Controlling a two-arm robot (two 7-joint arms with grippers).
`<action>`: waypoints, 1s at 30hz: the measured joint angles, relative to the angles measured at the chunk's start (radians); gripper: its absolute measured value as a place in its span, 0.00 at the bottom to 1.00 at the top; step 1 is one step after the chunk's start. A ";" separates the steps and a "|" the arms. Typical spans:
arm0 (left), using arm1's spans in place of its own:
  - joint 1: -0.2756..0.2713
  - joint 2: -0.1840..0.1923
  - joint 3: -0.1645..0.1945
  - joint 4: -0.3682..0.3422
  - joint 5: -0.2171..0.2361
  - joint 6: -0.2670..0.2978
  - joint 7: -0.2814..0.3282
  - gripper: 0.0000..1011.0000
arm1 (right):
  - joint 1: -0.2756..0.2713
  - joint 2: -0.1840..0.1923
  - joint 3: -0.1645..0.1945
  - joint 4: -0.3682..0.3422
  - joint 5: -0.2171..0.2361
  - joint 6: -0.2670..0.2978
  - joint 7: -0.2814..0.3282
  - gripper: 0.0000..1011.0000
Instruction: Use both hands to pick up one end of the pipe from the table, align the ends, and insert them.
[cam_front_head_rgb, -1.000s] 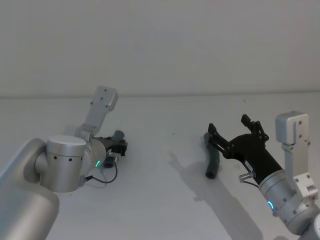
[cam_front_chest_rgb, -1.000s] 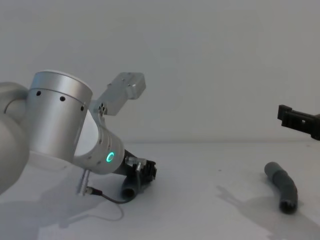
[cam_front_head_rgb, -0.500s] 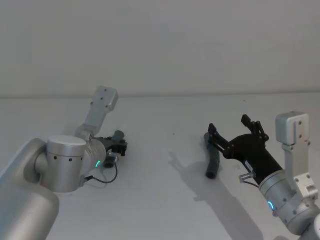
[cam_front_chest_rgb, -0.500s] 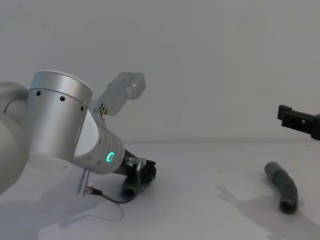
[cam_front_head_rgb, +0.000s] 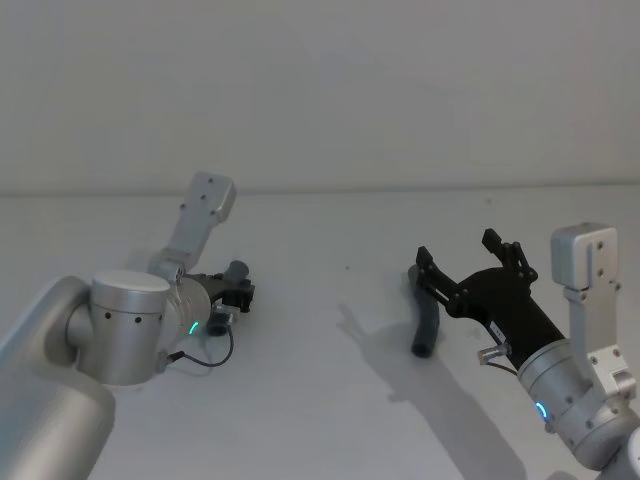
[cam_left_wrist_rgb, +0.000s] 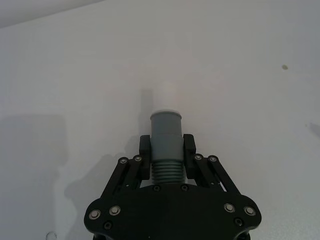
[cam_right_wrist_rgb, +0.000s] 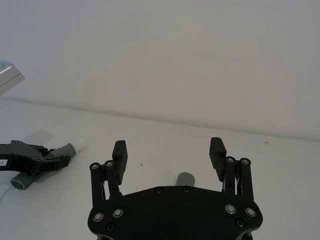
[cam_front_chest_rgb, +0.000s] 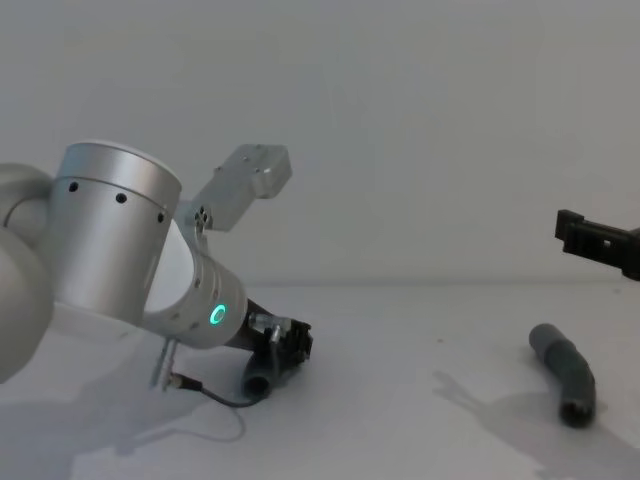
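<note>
My left gripper is shut on one dark grey pipe piece at its ribbed middle, low over the white table. The piece's grey tip points away from the wrist. From the head the same gripper and piece sit at the left. The other pipe piece lies on the table at the right, bent, one round mouth towards me. My right gripper hovers open well above and to the right of it, the piece's mouth showing between its fingers.
A thin black cable loops on the table beside the left wrist. A white wall closes off the table's far edge. Bare table lies between the two pipe pieces.
The left arm has shifted very slightly; the pipe piece stays in its grip. The right gripper and the right pipe piece have not moved.
</note>
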 joint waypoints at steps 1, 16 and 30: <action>-0.001 0.002 0.001 -0.001 0.001 -0.002 -0.006 0.34 | 0.000 0.000 0.000 0.000 0.000 0.000 0.000 0.99; -0.031 0.069 0.052 -0.011 -0.005 -0.063 -0.182 0.34 | 0.000 0.000 0.000 0.000 0.000 0.000 0.000 0.99; -0.102 0.146 0.115 -0.017 0.002 -0.155 -0.385 0.34 | 0.000 0.000 0.000 0.000 0.000 0.000 0.000 0.99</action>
